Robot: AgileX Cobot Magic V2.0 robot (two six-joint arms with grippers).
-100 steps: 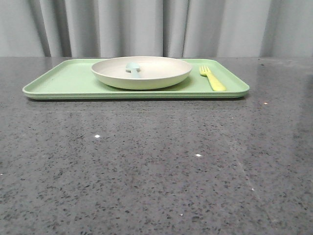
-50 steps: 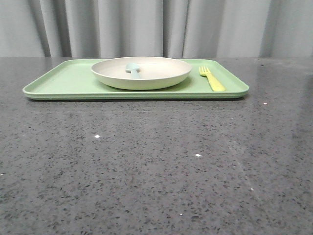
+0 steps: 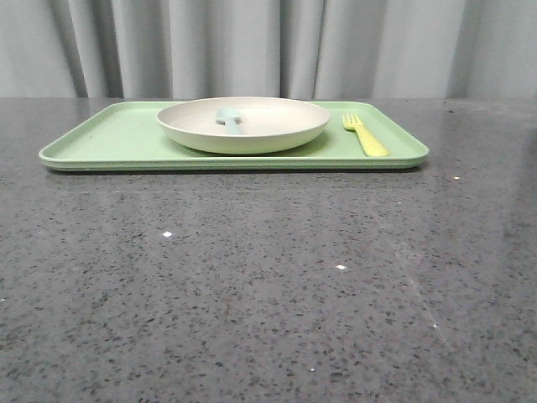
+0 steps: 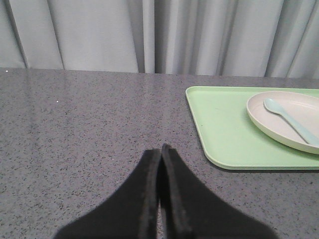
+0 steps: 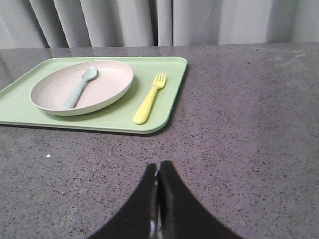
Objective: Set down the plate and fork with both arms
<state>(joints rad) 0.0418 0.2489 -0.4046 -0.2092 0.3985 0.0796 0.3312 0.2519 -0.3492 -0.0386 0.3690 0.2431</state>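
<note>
Fork [image 5: 150,101] only in front & R wrist views; L: plate [image 4: 286,119] w/ spoon [image 4: 291,119].

A cream-white plate [image 3: 243,124] is seen on a light-green tray [image 3: 109,138], with a pale blue spoon [image 5: 79,88] in it and a bright yellow fork [image 3: 364,134] beside it. The countertop [image 3: 268,277] is dark grey, speckled with lighter flecks; the curtain [image 3: 268,46] is plain light grey. Both pairs of fingers [image 4: 149,199] [image 5: 167,199] are black.

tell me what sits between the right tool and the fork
Only bare speckled countertop and the green tray's rim; the right wrist view shows the right tool shut, the fork beyond.
</note>
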